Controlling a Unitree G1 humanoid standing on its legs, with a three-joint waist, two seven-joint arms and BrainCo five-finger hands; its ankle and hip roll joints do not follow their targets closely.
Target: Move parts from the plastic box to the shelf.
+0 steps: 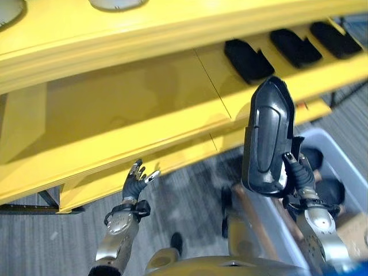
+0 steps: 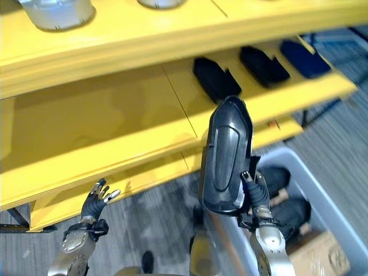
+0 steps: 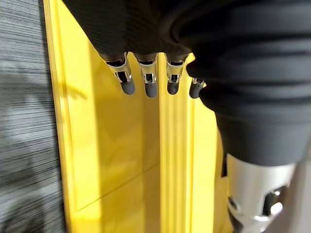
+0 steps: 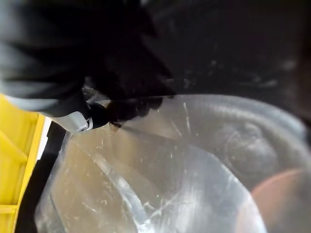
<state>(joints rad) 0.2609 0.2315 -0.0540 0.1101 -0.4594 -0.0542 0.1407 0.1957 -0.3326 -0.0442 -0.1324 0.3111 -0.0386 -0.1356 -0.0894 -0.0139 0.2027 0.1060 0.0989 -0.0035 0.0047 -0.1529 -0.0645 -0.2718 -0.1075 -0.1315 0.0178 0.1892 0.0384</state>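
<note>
Fingers (image 2: 248, 177) of the right hand (image 2: 257, 201) curled round the lower end of a long dark plastic part (image 2: 225, 158); part stands upright above the hand, hollow moulded face toward the camera, its top edge well above the front lip of the yellow shelf (image 1: 115, 109). Below and behind the clenched fingers: the translucent plastic box (image 1: 345, 167), with more dark parts (image 2: 290, 210) lying inside and a cardboard piece (image 2: 319, 256) at its near corner. Beyond the held part's upper end, three dark parts (image 1: 248, 60) lie side by side on the right section of the shelf board. Left hand (image 1: 135, 184) raised just beneath the shelf's front edge, fingers (image 3: 148, 82) straight and relaxed, grasping nothing, tips near the yellow edge. Grey carpeted floor (image 1: 184, 195) under both hands.
</note>
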